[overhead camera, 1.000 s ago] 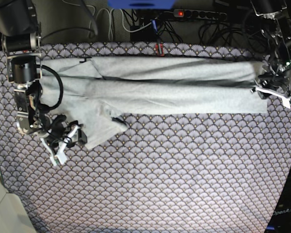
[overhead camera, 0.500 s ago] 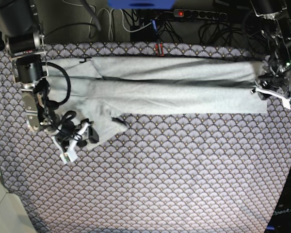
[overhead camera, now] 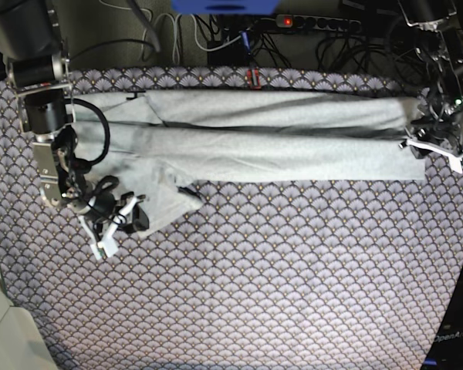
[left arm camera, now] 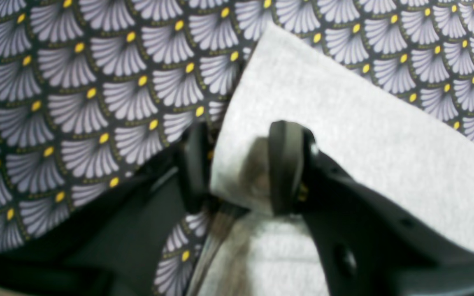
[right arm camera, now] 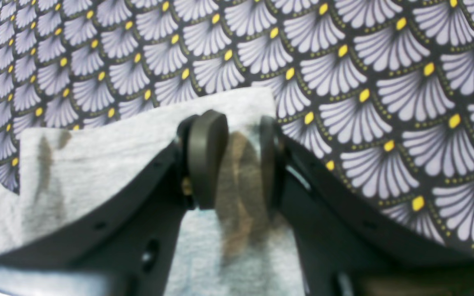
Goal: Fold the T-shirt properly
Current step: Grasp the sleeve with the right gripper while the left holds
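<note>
Part open over a corner of cloth, our right gripper (right arm camera: 233, 160) sits lowest in the base view, at the near left of the table. A second ago its jaws stood wide and just short of the sleeve; now they have narrowed, with the grey cloth lying flat below the pads. We judge the grasp is still to come, so the next fold can start from this end.

Farther back, the T-shirt (overhead camera: 247, 142) lies as a long grey band across the patterned tablecloth (overhead camera: 278, 277), with one sleeve (overhead camera: 162, 202) trailing toward us at the left.

At the far right end, our left gripper (left arm camera: 237, 168) has not moved, its jaws part open above the cloth edge.

Only the wrist views show cloth beneath each pair of pads; the base view is too small for that. Only the base view shows the whole garment and both arms at opposite ends.
</note>
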You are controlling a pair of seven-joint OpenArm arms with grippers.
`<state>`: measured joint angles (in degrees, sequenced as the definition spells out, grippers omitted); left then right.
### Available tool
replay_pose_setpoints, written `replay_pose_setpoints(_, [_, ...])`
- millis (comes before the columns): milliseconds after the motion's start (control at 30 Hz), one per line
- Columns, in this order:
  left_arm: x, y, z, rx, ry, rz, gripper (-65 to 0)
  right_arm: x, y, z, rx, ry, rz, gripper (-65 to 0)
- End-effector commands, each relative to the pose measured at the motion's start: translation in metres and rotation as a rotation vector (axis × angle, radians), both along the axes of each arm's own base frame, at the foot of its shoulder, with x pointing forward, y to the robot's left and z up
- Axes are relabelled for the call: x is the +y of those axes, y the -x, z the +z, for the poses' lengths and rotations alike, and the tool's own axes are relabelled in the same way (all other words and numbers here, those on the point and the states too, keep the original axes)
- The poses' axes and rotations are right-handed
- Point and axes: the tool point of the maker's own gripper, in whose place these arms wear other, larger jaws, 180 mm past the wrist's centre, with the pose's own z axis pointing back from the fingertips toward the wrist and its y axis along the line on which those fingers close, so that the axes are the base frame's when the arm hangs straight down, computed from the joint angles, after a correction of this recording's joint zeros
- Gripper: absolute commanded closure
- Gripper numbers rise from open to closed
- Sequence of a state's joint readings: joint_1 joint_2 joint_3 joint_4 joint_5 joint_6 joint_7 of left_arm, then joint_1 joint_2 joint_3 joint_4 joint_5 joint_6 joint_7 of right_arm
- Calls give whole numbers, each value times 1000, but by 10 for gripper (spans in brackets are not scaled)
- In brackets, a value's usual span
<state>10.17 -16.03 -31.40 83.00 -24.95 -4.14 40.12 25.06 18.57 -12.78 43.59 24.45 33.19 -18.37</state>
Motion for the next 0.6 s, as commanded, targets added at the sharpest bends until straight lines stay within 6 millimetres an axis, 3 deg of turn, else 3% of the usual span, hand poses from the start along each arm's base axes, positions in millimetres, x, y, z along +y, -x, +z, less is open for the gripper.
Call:
replay_pose_setpoints(0, [6,-8,14,-41,-28,-6,-246,-7,-4,4,6,29,3,-162])
replay_pose_setpoints(267, [6,-8,14,-41,-28,-6,-246,-9,-16,17,-22,34,0,-167])
replay_pose_setpoints(567, [6,-8,14,-40,-27,-7,-246,-10,-18,18,-27,35,-1,-307])
